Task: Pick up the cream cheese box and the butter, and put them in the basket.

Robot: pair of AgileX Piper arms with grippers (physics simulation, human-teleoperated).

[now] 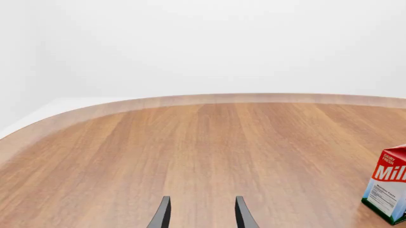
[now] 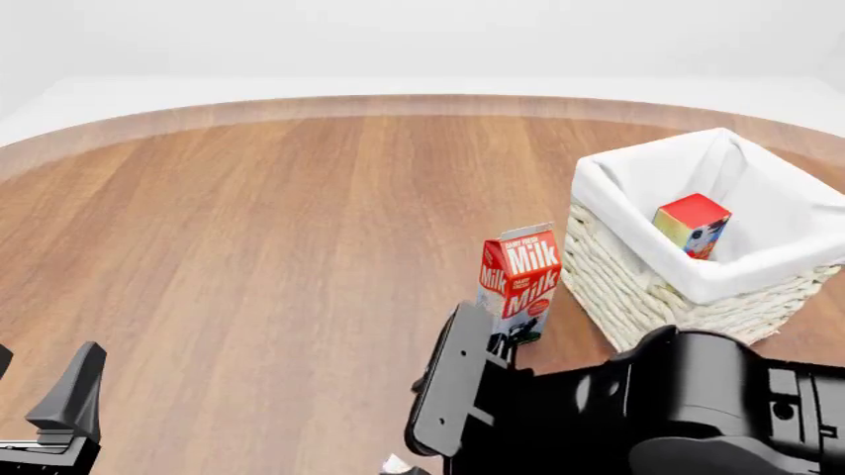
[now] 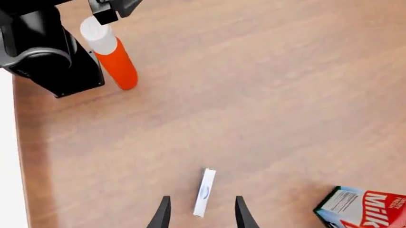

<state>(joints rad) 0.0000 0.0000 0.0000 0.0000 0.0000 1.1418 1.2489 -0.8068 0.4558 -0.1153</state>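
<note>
red-orange butter carton (image 2: pixel 691 225) inside white wicker basket (image 2: pixel 620 267) | thin whitish cream cheese box (image 3: pixel 204 192) between parted right gripper (image 3: pixel 199 214) fingers | left gripper (image 1: pixel 201 213) spread, empty

The bench (image 2: pixel 264 228) is a wide top of warm brown wood, its grain running away from the near side, with a paler band along its curved far edge. Beyond that edge lies a plain white floor (image 2: pixel 119 94) that blends into bare white walls (image 1: pixel 209 42). The light is soft and even, casting only faint shadows.
</note>
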